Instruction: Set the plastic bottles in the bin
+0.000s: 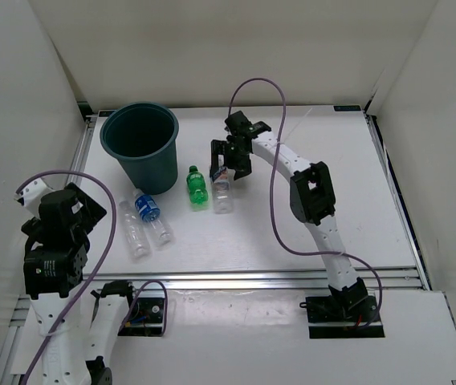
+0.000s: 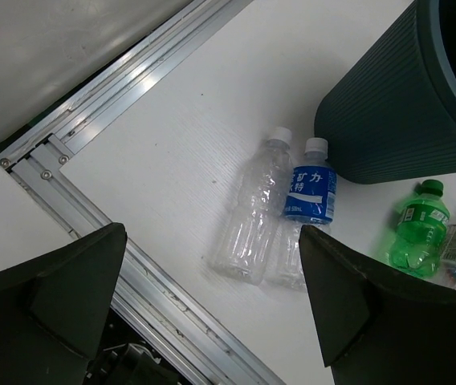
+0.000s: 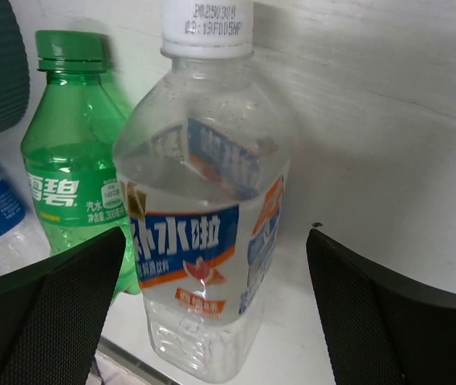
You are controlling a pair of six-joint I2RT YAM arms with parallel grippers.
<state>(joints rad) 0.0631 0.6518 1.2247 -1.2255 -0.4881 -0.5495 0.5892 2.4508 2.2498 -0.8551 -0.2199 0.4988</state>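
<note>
Left fingers (image 2: 59, 305) spread wide and empty, hanging clear of the desk (image 1: 236, 241). Plain clear bottle (image 2: 252, 216) and blue-label bottle (image 2: 310, 192) lay side by side ahead of them, untouched. Farther out, right fingers (image 3: 372, 305) were also wide open and held nothing. Judged step: grasp the white-label bottle (image 3: 200, 216). Best to descend straight and close across its labelled body, keeping one finger out of the green bottle (image 3: 71, 176) just beside it. The white-label bottle lay flat between the right fingers. Bin (image 1: 144, 168) stood upright beyond, far left, with no bottle seen inside.
</note>
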